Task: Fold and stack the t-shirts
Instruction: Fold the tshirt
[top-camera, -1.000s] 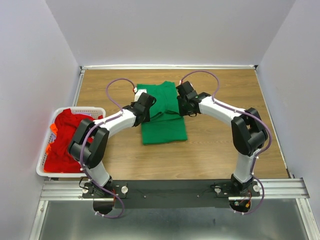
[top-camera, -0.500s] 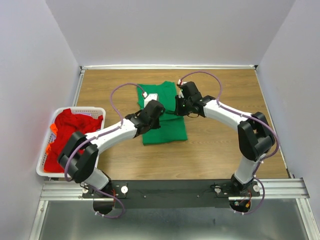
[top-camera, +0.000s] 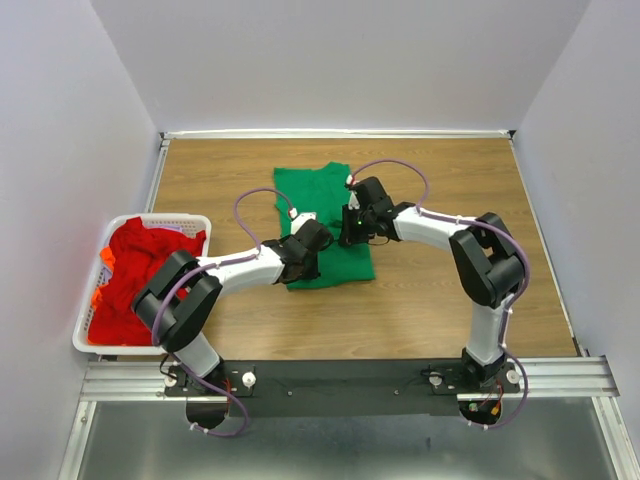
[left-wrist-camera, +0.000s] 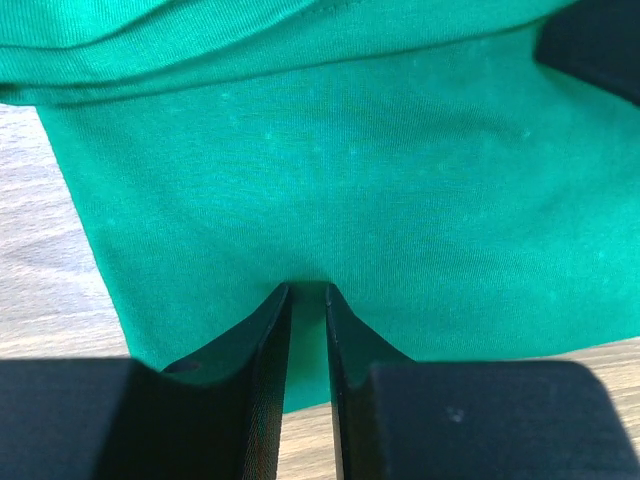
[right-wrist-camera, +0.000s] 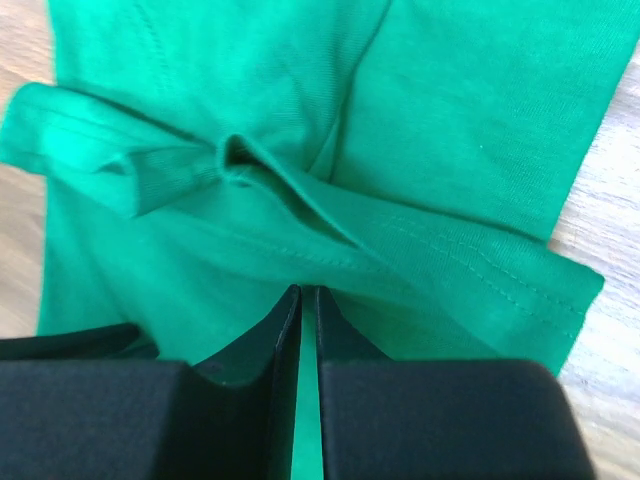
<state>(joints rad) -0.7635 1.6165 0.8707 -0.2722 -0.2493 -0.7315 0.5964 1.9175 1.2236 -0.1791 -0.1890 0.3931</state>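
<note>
Wooden table (top-camera: 450, 300) under everything; we take the green t-shirt (top-camera: 322, 187) as our reference. It lies about mid-table, partly folded. Layers are doubled over one another, the near end a squared block, the far end broader.

Left of the shirt and well apart from it: white slatted basket (top-camera: 165, 216), heaped with red t-shirts (top-camera: 140, 265). A bit of orange cloth (top-camera: 100, 296) shows on the side of the heap farthest from the green shirt.

Both arms reach in and meet over the shirt.

Left gripper (top-camera: 304, 254) sits on the shirt's near-left part. From the left wrist we note its fingers (left-wrist-camera: 262, 380) drawn almost together, with a thin sliver of green between them and cloth lying flat under the tips. We read it as resting on the green t-shirt, close to the near hem. Bare wood shows just past that hem and past the shirt's left edge.

Right gripper (top-camera: 350, 228) sits on the shirt's right side, farther up it than the left one. From the right wrist, fingers (right-wrist-camera: 272, 365) likewise nearly touch, with a green strip between them: clamped on the shirt. Just ahead of the tips a stitched hem runs across, and a small rolled fold of cloth stands up beyond it
</note>
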